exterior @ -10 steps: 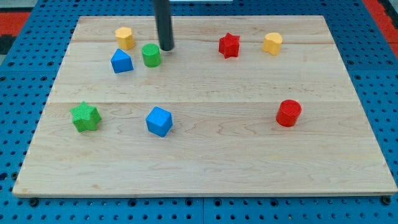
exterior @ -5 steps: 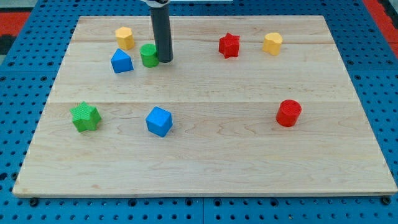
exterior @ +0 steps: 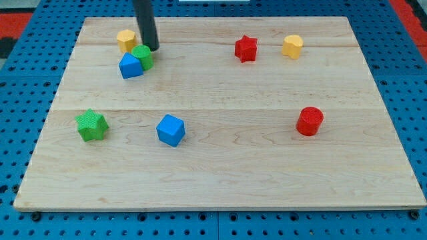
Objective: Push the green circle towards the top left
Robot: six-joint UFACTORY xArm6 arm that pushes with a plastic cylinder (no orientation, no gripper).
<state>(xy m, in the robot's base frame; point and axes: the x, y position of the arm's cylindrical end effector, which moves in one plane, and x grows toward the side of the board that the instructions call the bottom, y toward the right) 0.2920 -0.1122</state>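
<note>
tip: my tip (exterior: 152, 49) down on the board (exterior: 220, 173), no jaws, bare rod
target: green circle (exterior: 142, 56) near top-left, touching blue triangle block (exterior: 131, 66), yellow block (exterior: 125, 40) just beside
relation: circle sits down-left of tip, touching or nearly; tip needs its lower-right side
count: 2 green, 2 blue, 2 yellow, 2 red

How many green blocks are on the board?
2. The green circle is near the top left, touching the blue block, with my tip at its upper right. The green star lies at the left, lower down. None seems hidden.
</note>
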